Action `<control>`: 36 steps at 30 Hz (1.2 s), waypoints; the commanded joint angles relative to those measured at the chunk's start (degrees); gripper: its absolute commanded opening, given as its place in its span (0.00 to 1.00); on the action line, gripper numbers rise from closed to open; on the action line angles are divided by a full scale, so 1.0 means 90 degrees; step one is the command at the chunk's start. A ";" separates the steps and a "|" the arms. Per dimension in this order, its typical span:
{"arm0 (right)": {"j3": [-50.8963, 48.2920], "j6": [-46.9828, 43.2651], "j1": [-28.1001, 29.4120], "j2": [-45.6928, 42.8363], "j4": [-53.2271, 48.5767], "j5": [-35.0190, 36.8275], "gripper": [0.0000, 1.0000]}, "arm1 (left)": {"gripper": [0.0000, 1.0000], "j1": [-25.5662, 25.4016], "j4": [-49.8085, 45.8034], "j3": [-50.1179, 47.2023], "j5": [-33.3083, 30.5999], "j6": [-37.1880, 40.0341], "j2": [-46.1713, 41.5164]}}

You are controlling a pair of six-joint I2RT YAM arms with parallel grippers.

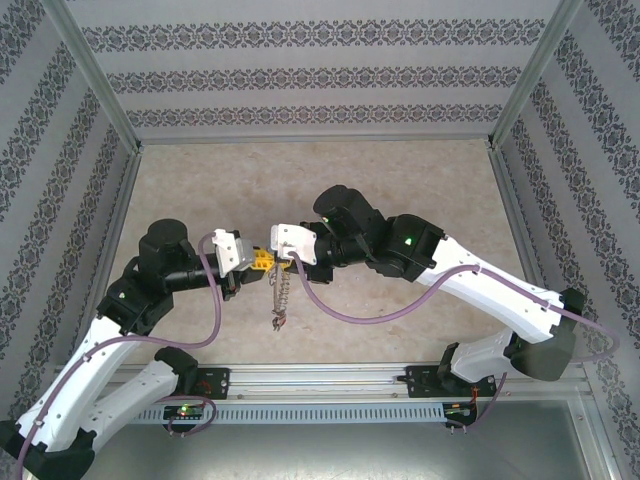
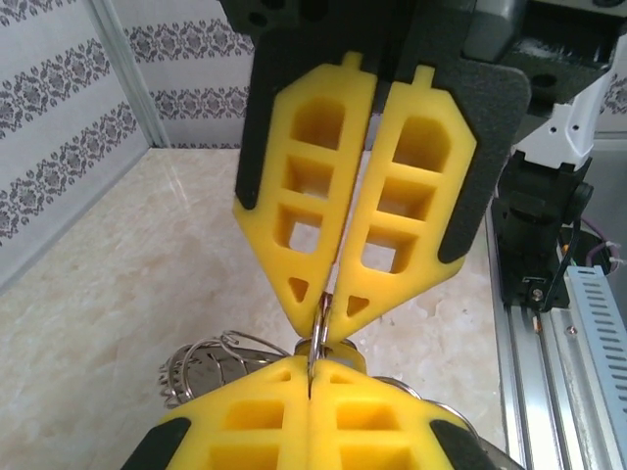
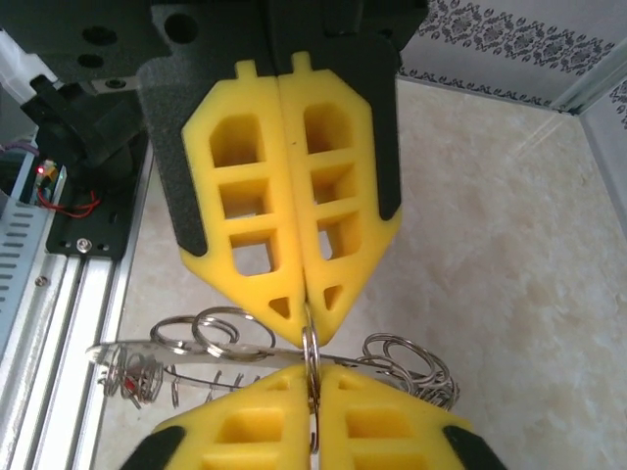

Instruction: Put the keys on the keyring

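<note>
Both grippers meet tip to tip above the middle of the table, left gripper and right gripper. Each is shut on the same small split ring, seen edge-on. That ring belongs to the keyring, a thin grey band with small dangling rings. In the left wrist view my left gripper is at the bottom and the right gripper at the top. In the right wrist view the right gripper is low and the left gripper above. The keyring hangs down with a red speck, perhaps a key. The yellow key is hidden.
Patterned walls with metal posts enclose the beige table. An aluminium rail runs along the near edge, carrying both arm bases. Purple cables loop beside the wrists.
</note>
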 commanded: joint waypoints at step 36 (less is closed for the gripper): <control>-0.0176 0.0180 -0.0174 -0.0382 0.0403 -0.0116 0.00 | 0.11 -0.0056 0.1458 -0.0400 0.0257 -0.0793 -0.0295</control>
